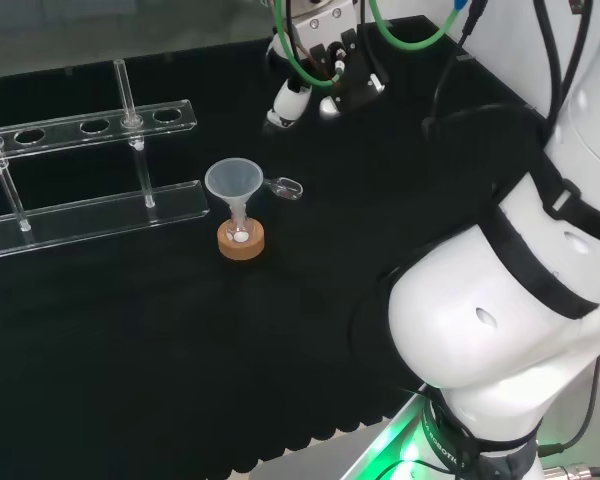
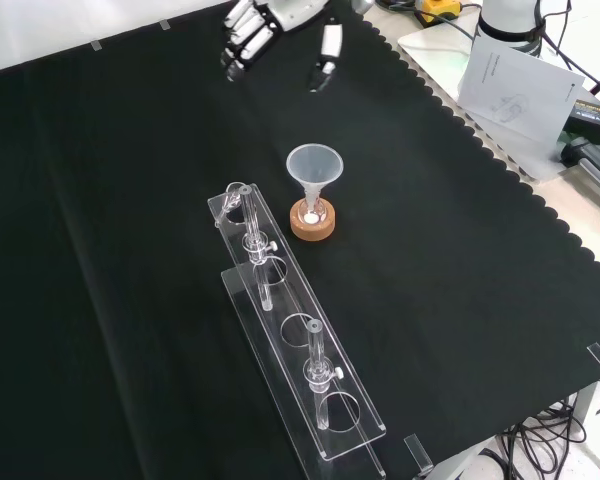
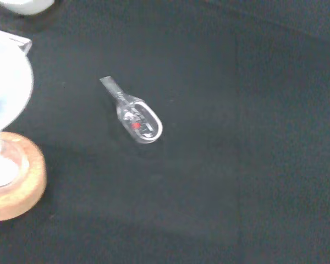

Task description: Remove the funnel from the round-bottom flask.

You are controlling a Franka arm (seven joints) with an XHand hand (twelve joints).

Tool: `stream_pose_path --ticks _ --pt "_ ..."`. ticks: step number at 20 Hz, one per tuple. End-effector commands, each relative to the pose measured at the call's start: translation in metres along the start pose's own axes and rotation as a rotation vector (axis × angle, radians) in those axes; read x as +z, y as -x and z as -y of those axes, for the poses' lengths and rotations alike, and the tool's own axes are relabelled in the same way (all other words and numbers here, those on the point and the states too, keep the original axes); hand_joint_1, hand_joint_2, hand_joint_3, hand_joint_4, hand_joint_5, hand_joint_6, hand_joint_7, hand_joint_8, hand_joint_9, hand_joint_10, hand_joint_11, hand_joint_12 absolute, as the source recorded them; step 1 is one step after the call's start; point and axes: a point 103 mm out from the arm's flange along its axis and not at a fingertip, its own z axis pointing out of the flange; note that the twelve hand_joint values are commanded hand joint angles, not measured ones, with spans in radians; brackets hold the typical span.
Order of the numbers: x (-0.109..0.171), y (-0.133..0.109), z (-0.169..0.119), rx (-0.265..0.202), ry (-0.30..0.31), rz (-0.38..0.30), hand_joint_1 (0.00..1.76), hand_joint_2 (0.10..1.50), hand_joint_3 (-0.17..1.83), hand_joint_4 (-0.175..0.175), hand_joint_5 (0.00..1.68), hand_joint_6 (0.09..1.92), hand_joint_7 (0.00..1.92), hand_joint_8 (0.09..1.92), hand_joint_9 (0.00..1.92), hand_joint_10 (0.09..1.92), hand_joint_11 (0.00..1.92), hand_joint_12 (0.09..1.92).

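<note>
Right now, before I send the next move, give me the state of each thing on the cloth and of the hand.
funnel: upright, stem down into the flask, untouched
cork ring: flat on the cloth, under the funnel
small clear scoop: lying on the cloth beside the cork ring, apart from it
clear rack: on the cloth, glass tubes standing in it
hand: open, above the cloth, holding nothing

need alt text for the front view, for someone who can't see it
A clear funnel stands upright in a flask on a cork ring at the middle of a black cloth. The robot hand hangs at the view's top, fingers relaxed, apart from the funnel. A clear rack holding glass pieces runs from beside the ring toward the lower edge.
</note>
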Motion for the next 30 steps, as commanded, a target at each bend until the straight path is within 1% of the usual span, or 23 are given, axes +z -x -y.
stream_pose_path --ticks 1,5,6,7,12,15,18,25,30 --pt "-0.007 -0.033 0.026 -0.035 -0.028 0.005 0.67 0.66 0.38 -0.009 0.29 0.09 0.11 0.68 0.40 0.66 0.35 1.41" --pt "-0.006 -0.046 0.030 -0.045 -0.033 0.017 0.66 0.66 0.37 -0.010 0.26 0.09 0.08 0.68 0.37 0.67 0.34 1.42" --pt "-0.005 -0.051 0.030 -0.050 -0.037 0.028 0.65 0.66 0.37 -0.011 0.25 0.09 0.07 0.68 0.36 0.66 0.34 1.42" --pt "-0.005 -0.056 0.030 -0.040 -0.044 0.051 0.65 0.66 0.36 -0.011 0.25 0.09 0.06 0.67 0.34 0.68 0.34 1.42" --pt "0.004 -0.078 0.027 -0.070 -0.042 0.039 0.65 0.67 0.34 -0.011 0.20 0.09 0.00 0.63 0.23 0.74 0.30 1.46" --pt "0.010 -0.083 0.022 -0.090 -0.052 0.037 0.65 0.67 0.32 -0.010 0.16 0.09 0.00 0.52 0.16 0.77 0.25 1.49" --pt "0.013 -0.089 0.018 -0.099 -0.063 0.038 0.64 0.67 0.31 -0.010 0.13 0.09 0.00 0.43 0.11 0.78 0.22 1.50" --pt "0.021 -0.098 0.007 -0.116 -0.094 0.044 0.63 0.67 0.30 -0.010 0.10 0.09 0.00 0.41 0.08 0.81 0.21 1.52" --pt "0.031 -0.105 0.004 -0.116 -0.107 0.050 0.61 0.67 0.30 -0.010 0.09 0.09 0.00 0.40 0.07 0.81 0.21 1.52"
